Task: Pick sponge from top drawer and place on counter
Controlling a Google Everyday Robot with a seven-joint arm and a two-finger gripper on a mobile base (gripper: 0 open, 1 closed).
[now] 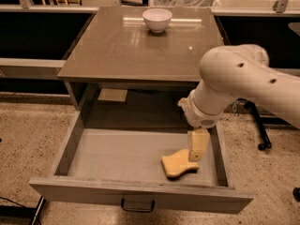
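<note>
The top drawer (140,198) is pulled open, grey, with a small dark pull handle on its front panel. The yellow-orange sponge (178,164) lies flat on the drawer floor near the front right. My cream-yellow gripper (197,146) hangs down from the white arm into the drawer, its tip at the sponge's right upper edge. The glossy grey-brown counter (126,46) is above the drawer.
A white bowl (157,19) stands at the back middle of the counter. A pale flat sheet (112,95) lies in the cabinet space behind the drawer. A dark chair base with wheels (262,139) is on the floor to the right.
</note>
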